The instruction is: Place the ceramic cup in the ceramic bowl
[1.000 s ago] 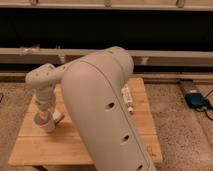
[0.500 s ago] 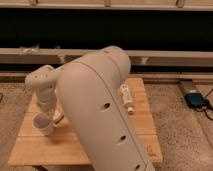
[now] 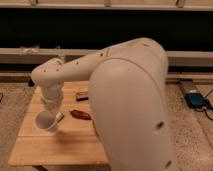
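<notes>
The white ceramic cup [image 3: 45,121] is at the end of my gripper [image 3: 51,116], over the left part of the wooden table [image 3: 55,147], tilted with its mouth toward the camera. The gripper reaches down from the left and is shut on the cup's rim. A small reddish object shows just right of the cup. The ceramic bowl is hidden behind my large white arm [image 3: 132,105].
A small reddish-brown object [image 3: 82,96] lies on the table behind the bowl. A blue device [image 3: 196,99] sits on the speckled floor at the right. A dark wall with a ledge [image 3: 30,54] runs behind the table.
The cup is still in view at the gripper, in about the same place. The big arm link has swung to cover the table's right side, and a small reddish object now shows.
</notes>
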`<move>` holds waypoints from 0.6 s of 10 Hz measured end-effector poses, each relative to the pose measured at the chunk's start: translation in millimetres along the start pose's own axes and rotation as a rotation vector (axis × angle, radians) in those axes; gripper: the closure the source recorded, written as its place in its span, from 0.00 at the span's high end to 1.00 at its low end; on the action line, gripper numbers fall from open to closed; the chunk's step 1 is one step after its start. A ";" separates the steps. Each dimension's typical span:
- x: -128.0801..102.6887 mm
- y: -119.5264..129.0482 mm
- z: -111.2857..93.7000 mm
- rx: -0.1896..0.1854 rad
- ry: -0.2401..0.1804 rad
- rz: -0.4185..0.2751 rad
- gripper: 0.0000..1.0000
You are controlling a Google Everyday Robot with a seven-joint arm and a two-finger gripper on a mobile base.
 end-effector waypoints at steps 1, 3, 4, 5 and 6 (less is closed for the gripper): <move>20.0 -3.4 -11.3 0.003 -0.013 0.028 0.00; 59.6 -25.6 -24.7 0.013 -0.036 0.115 0.00; 81.0 -40.2 -32.5 0.019 -0.051 0.168 0.00; 98.4 -53.1 -39.3 0.022 -0.066 0.216 0.00; 111.0 -66.9 -44.9 0.026 -0.077 0.259 0.00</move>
